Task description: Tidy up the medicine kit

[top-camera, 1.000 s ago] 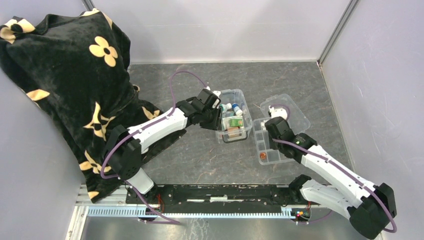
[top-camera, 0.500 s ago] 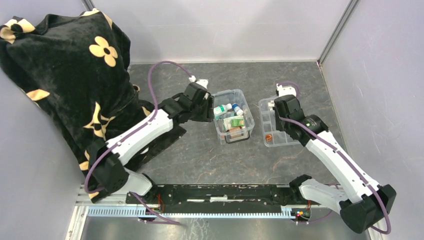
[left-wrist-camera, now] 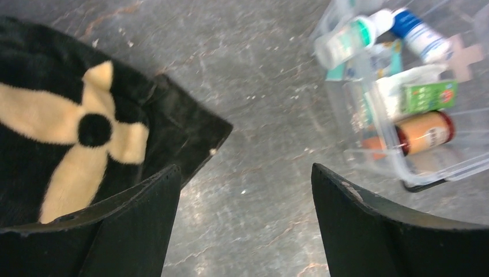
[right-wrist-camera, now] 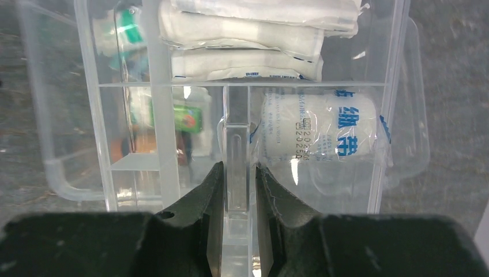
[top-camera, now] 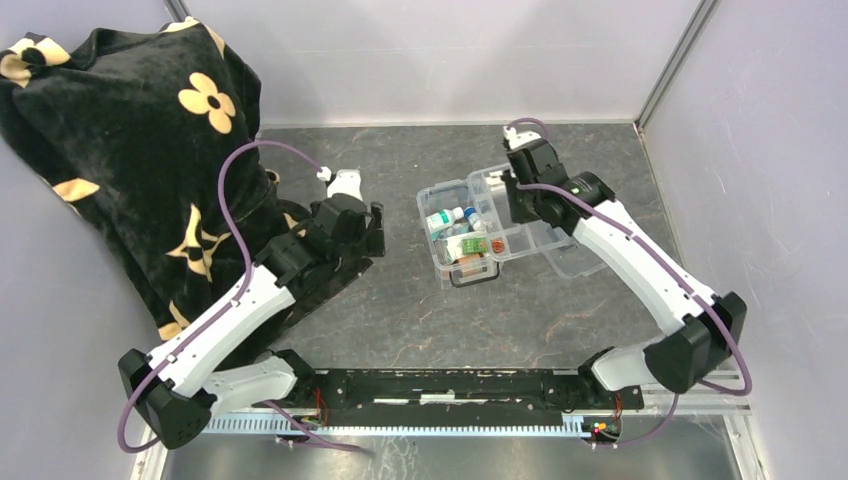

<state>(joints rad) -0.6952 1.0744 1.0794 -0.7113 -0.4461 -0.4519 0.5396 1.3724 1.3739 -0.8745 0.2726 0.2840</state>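
The medicine kit [top-camera: 436, 262] sits open in the middle of the table [top-camera: 400, 320], bottles [top-camera: 447, 215] and a green box [top-camera: 475, 243] loose inside, with the divided tray [right-wrist-camera: 236, 133] hanging askew over its far right corner, not yet seated. The right gripper [right-wrist-camera: 237, 170] is clamped on the tray's central post; I judge the step wants the tray squared to the kit's walls, centred, then lowered level so the bandage roll [right-wrist-camera: 320, 135] and gauze packs [right-wrist-camera: 248, 34] keep to their compartments. The left gripper [left-wrist-camera: 245, 170] stands wide apart and empty, off to the left by the black floral cloth [top-camera: 120, 120].
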